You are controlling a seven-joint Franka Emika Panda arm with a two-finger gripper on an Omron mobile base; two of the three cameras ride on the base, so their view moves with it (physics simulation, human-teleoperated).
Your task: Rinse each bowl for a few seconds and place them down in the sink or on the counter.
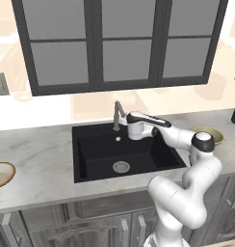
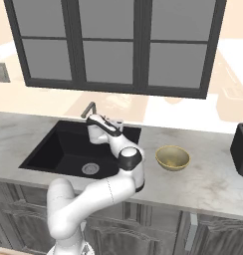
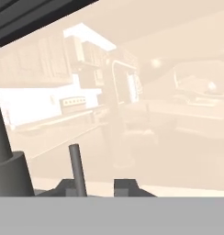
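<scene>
The black sink (image 1: 97,154) is set into the marbled counter (image 1: 37,159), with the grey faucet (image 1: 118,115) at its back edge. My gripper (image 1: 128,126) hovers over the sink's back rim just right of the faucet, pointing at the wall. In the hand view the gripper (image 3: 96,187) is open, and the faucet's thin grey lever (image 3: 75,166) stands by the left fingertip (image 3: 68,186). The shallow tan-rimmed bowl (image 1: 1,174) lies on the counter far left. The olive-yellow bowl (image 2: 172,158) sits on the counter right of the sink (image 2: 63,149). Both bowls are upright.
A dark-framed window (image 1: 119,43) spans the wall behind the sink. A black appliance (image 2: 241,149) stands at the counter's far right. The faucet's thick base (image 3: 10,170) rises at the left of the hand view. Grey cabinets (image 1: 90,222) run below the counter.
</scene>
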